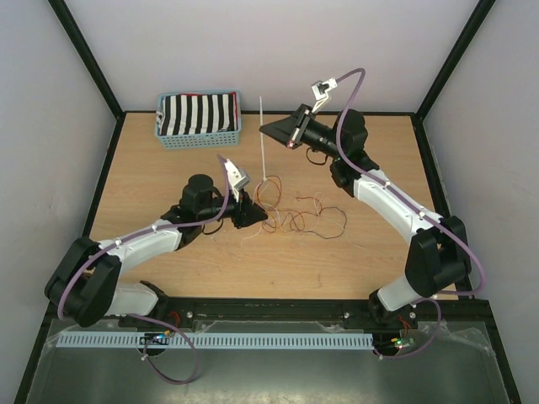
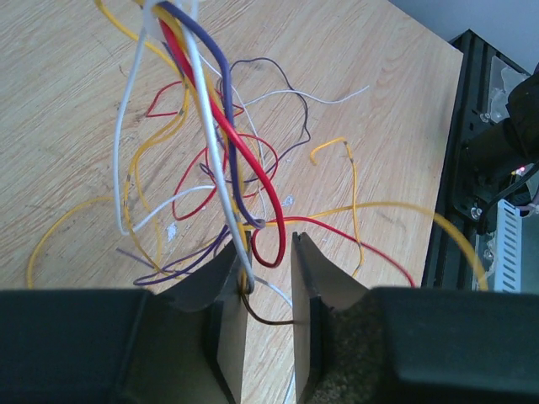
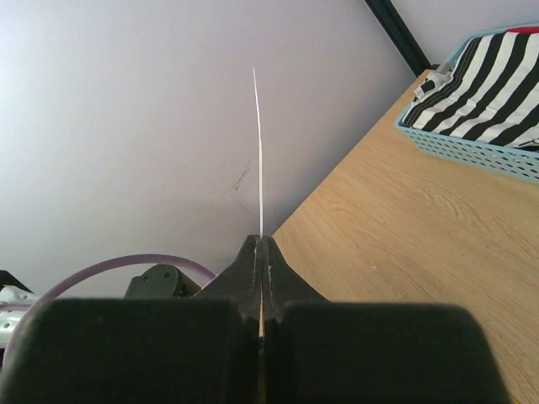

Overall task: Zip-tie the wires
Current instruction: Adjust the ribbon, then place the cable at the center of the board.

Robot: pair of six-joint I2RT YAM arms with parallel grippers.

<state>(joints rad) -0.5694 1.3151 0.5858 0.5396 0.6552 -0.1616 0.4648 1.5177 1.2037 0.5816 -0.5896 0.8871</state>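
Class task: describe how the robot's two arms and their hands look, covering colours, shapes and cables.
The left arm and right arm have white link shells with black joints and bases. A lilac cable runs along each. The left hand and right hand are black, with two flat fingers tapering to wedge tips.

No readable text, number, brand or sign in any view, wires [image 2: 221,126] showing no legible print, white zip tie [image 3: 259,151] plain, blue basket [image 1: 200,140] and striped cloth [image 1: 198,114] without a legible label
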